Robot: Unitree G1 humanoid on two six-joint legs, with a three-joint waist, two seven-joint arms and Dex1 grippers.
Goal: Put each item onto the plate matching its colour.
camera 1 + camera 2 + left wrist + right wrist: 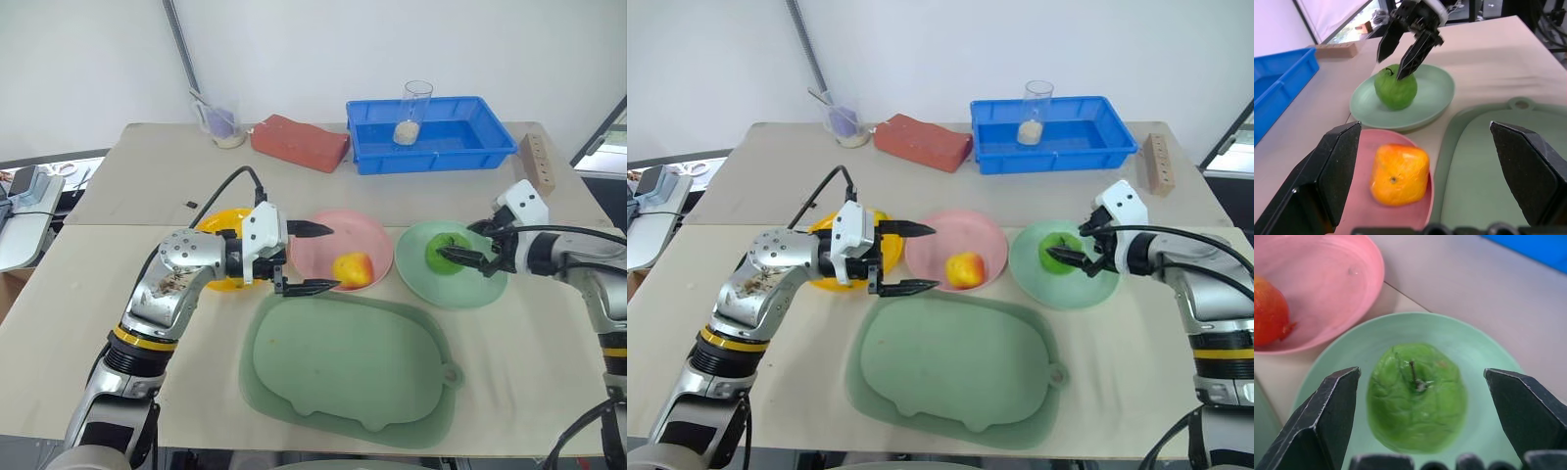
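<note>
A green apple point(446, 253) lies on the mint green plate point(460, 289). My right gripper point(460, 245) stands open just above it, one finger point(1327, 421) on each side of the apple point(1418, 396), not touching it. A red-and-yellow fruit point(354, 268) rests on the pink plate point(343, 235). My left gripper point(315, 258) is open at that plate's left rim, pointing toward the fruit point(1398, 174), with nothing between its fingers. The yellow plate point(217, 220) sits behind my left hand and is mostly hidden by it.
A large dull-green tray point(343, 362) lies near the table's front edge. At the back stand a blue bin point(431, 137) with a glass point(415, 113) in it, a red brick point(299, 142), a small cup point(220, 122) and a wooden block point(537, 162).
</note>
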